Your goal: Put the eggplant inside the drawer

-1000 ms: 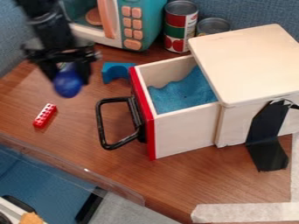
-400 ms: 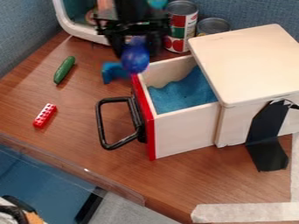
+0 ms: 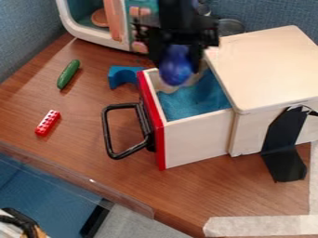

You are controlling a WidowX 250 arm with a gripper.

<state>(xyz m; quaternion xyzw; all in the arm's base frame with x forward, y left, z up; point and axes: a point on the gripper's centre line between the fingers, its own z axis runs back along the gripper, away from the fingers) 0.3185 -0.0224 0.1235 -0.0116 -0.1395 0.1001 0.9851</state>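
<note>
I have the black two-finger gripper (image 3: pixel 177 69) hanging over the far, red-front end of the pale wooden drawer (image 3: pixel 195 144), which stands pulled out with blue material (image 3: pixel 195 100) inside. Tool state: clamped, one finger on either side of the glossy blue-purple eggplant (image 3: pixel 175 71), gap about the eggplant's own width. The rounded lower end bulges out below the fingertips. The eggplant overlaps the drawer's opening at that corner in the camera view; its height above the rim, and whether it touches the wood, I cannot tell.

Layout, taken from the drawer: the black looped handle (image 3: pixel 107 132) sticks out from its red front panel (image 3: pixel 154 125). The pale wooden box (image 3: pixel 267 65) houses its other end, with black tape (image 3: pixel 282 139) running down the side onto the brown wood-grain table (image 3: pixel 124 195). A blue arched block (image 3: pixel 118 76) sits just beside the far end of the drawer's front. Farther out past that front I note a green toy cucumber (image 3: pixel 68 74) and, nearer the camera, a red studded brick (image 3: pixel 48 122). Behind the drawer stand a teal-and-white toy microwave (image 3: pixel 93 41) and a silver-topped can (image 3: pixel 231 27), the latter partly hidden.
</note>
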